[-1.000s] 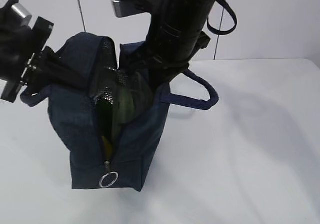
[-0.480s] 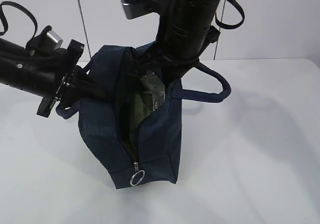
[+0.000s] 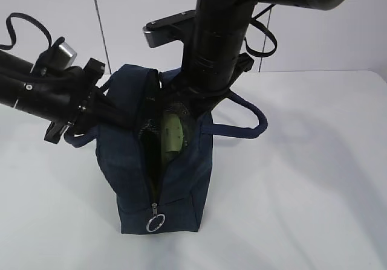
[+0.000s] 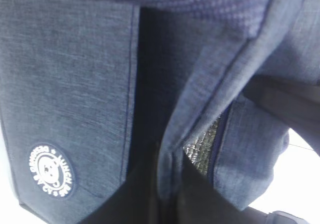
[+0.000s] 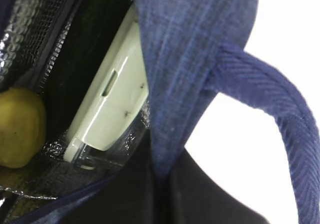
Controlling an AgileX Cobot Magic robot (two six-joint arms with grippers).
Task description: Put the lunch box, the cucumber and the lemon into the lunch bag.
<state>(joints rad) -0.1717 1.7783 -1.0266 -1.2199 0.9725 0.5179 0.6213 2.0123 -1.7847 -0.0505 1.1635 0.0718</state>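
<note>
The navy lunch bag (image 3: pixel 130 161) stands open on the white table. The lunch box's pale green lid (image 3: pixel 173 134) shows through the open top, standing on edge; the right wrist view shows it too (image 5: pixel 112 101). The yellow lemon (image 5: pixel 17 126) lies beside it against the silver lining. The cucumber does not show clearly. My left gripper (image 3: pixel 112 110) is shut on a fold of the bag's left wall, also in the left wrist view (image 4: pixel 170 189). My right gripper (image 3: pixel 193 104) is shut on the bag's right rim, also in the right wrist view (image 5: pixel 162 181).
The zipper's metal ring pull (image 3: pixel 155 223) hangs at the bag's near end. One loop handle (image 3: pixel 251 116) sticks out to the right, the other (image 3: pixel 75 140) to the left. The round white logo (image 4: pixel 50 170) is on the bag's side. White table (image 3: pixel 302 179) surrounds the bag.
The left arm has moved right, and the bag has shifted right with it. The bag now stands more upright. The cucumber seen in the opening earlier no longer shows; the green lid does.
</note>
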